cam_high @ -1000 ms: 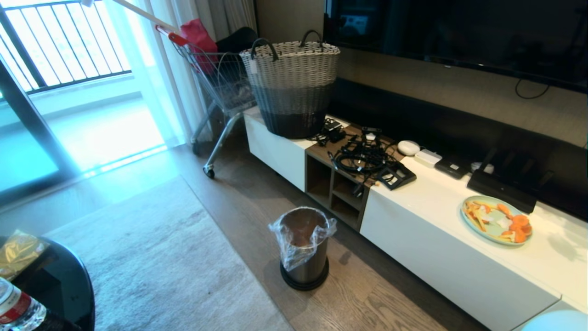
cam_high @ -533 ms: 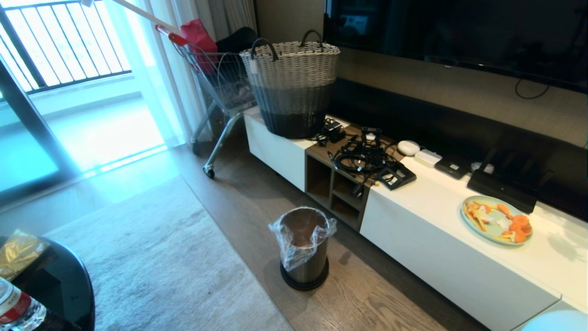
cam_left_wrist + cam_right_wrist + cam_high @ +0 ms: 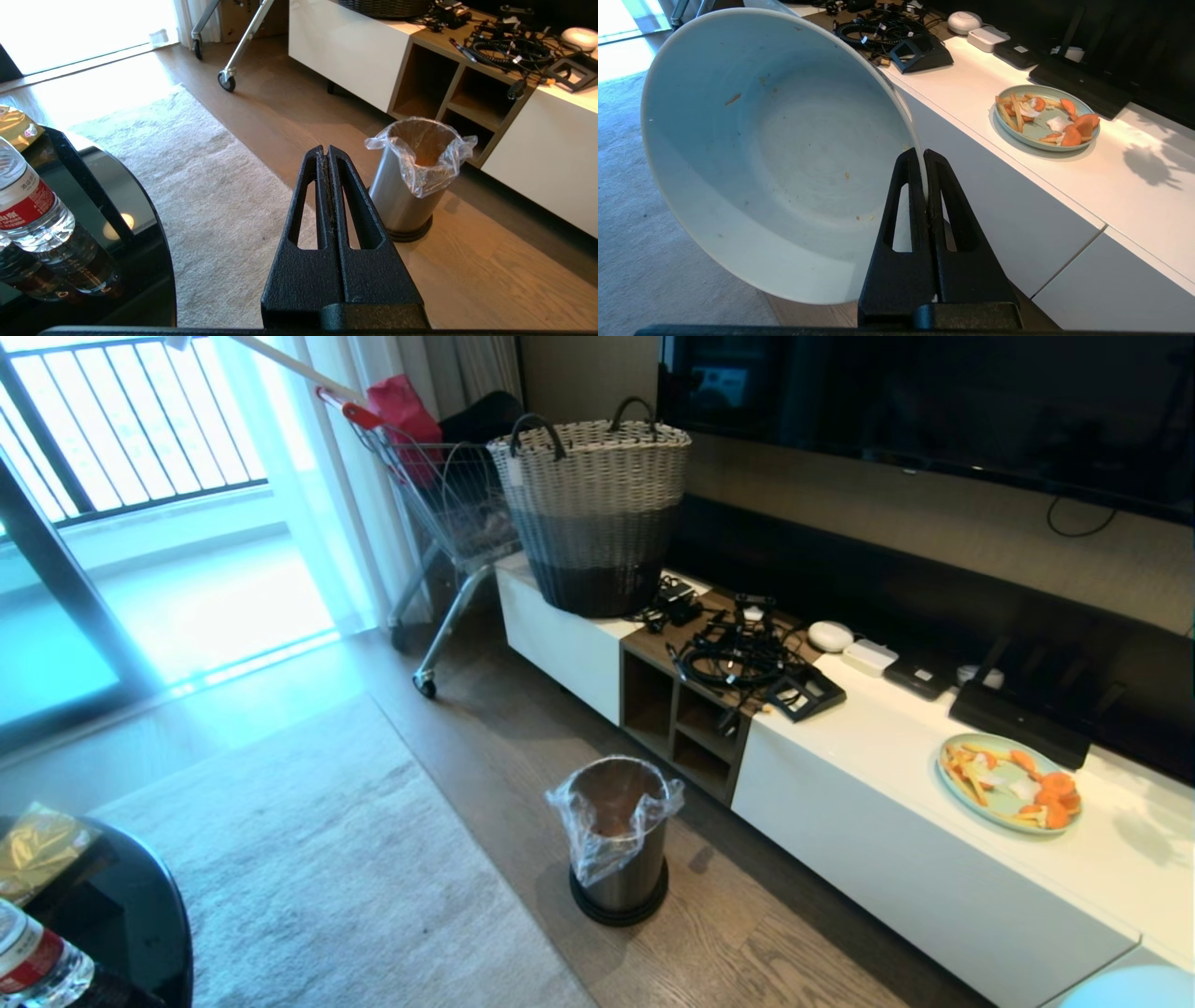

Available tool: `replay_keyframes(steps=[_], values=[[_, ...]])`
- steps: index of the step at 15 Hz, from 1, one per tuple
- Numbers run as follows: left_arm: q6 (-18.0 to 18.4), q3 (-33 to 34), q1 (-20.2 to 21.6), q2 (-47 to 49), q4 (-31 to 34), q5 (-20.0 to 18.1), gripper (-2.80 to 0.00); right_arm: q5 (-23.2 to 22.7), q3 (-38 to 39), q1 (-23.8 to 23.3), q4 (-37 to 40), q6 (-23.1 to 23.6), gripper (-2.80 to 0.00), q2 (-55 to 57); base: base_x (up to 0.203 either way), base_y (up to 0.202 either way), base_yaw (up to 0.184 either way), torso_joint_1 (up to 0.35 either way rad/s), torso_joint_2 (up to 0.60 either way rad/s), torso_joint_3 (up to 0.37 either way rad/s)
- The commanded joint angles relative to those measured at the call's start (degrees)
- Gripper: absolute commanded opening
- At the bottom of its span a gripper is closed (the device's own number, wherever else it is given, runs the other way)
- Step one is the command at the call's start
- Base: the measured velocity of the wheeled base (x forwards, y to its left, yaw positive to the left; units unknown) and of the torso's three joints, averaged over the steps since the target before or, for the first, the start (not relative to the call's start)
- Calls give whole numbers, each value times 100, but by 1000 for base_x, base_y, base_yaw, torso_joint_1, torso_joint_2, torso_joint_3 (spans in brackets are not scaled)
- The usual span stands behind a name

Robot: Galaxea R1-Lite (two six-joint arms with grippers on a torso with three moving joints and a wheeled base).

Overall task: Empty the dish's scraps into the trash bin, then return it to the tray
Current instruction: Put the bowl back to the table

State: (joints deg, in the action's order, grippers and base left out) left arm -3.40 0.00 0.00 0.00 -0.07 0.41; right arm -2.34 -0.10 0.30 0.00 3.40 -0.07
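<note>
Right gripper (image 3: 923, 156) clamped on the rim of the white bowl (image 3: 775, 154), one finger inside the wall and one outside; the bowl is tilted on its side, its inside facing the wrist camera, holding only a few small orange and pale specks (no slices in it). Left gripper (image 3: 325, 151) holds nothing, its two black fingers pressed flat together, poised above the wood floor (image 3: 467, 275) near the edge of a pale rug (image 3: 219, 200). The trash bin (image 3: 618, 840), brushed metal with a black base ring and a clear bag liner (image 3: 611, 817) folded over its rim, stands upright on the floor in front of the low white cabinet (image 3: 896, 821), just beside its open wooden cubbies (image 3: 686, 719). On the cabinet top: a pale green plate (image 3: 1008, 782) with orange slices and pale strips, a tangle of black cables (image 3: 738, 653), and a woven two-handled basket (image 3: 593, 513) at the far end. A wire shopping cart (image 3: 439, 513) stands by the window. A water bottle (image 3: 30, 205) sits on a black glass table (image 3: 93, 261) on the robot's left. The tray appears in no view.
</note>
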Motion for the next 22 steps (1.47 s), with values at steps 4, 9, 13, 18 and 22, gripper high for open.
replay_keyframes(steps=[4,9,13,18,22], values=[[-11,0,0,0,-1,2,-280,-3,1,5,0,3,-280,7,-23,0,0,3,0,1],[-11,0,0,0,-1,2,-280,-12,1,5,0,3,-280,7,-183,0,-2,2,2,4],[-11,0,0,0,-1,2,-280,-3,1,5,0,3,-280,7,-188,0,0,0,2,4],[-11,0,0,0,-1,2,-280,-11,1,5,0,3,-280,7,-187,0,1,2,2,5],[-3,0,0,0,-1,2,-280,-3,1,5,-9,-6,-280,7,-185,0,0,3,2,1]])
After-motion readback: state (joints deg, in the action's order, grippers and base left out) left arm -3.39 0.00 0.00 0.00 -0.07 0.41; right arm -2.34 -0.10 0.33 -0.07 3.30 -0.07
